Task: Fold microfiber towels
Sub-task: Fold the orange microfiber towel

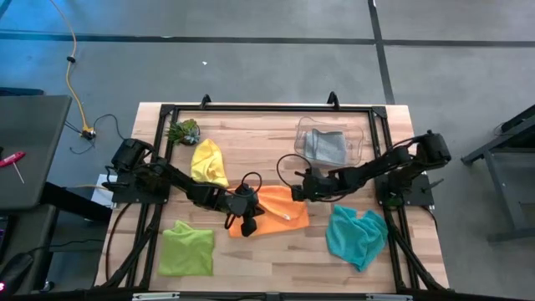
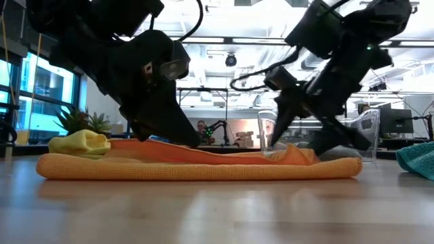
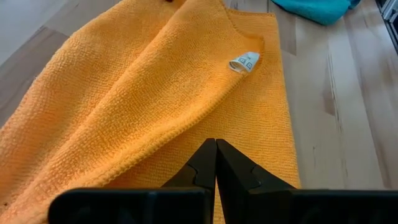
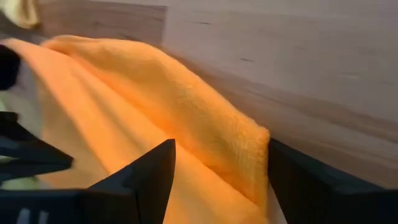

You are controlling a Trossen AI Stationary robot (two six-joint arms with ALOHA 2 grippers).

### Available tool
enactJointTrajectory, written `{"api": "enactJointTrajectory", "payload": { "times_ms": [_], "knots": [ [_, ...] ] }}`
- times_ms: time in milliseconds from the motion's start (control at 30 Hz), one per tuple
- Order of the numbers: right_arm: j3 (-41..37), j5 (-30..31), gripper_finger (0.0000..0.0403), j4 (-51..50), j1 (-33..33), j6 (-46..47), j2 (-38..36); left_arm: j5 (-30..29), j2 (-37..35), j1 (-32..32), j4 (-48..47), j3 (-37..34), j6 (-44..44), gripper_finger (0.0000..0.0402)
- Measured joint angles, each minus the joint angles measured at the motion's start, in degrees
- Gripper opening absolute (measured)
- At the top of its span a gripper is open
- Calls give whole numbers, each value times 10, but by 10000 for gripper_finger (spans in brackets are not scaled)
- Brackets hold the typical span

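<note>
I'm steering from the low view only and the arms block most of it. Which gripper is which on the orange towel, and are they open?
Observer: The left gripper is at the orange towel's left end; its fingers are shut together, resting on the cloth.
Operator: And the other one?
Observer: The right gripper is at the towel's upper right corner, open, with a folded edge of the orange cloth lying between its fingers.
Operator: What else is on the table?
Observer: A yellow towel, a lime green towel and a teal towel lie loose, and a grey towel sits in the clear bin.
</note>
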Motion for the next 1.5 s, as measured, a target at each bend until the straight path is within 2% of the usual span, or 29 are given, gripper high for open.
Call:
{"api": "enactJointTrajectory", "payload": {
  "times_ms": [400,633,700,867,967,1133,1333,1500],
  "knots": [
    [0,8,236,57,-1,-50,-2,0,0,0,-2,0,10,0],
    [0,4,236,57,-1,-112,-43,0,0,0,-4,0,10,0],
    [0,-8,236,57,-1,-126,-55,0,0,0,-4,0,10,0],
    [0,-86,236,60,12,-160,-63,-3,0,0,-4,0,18,0],
    [0,-89,236,49,25,-170,-65,-3,0,0,-4,0,21,0],
    [1,33,236,-91,8,-87,-102,-4,0,0,-6,0,21,0],
    [0,-11,236,-118,-10,-14,-60,-5,0,0,-17,0,21,0],
    [2,-28,235,-62,-10,20,-8,-5,0,0,-16,0,21,0]
  ]
}}
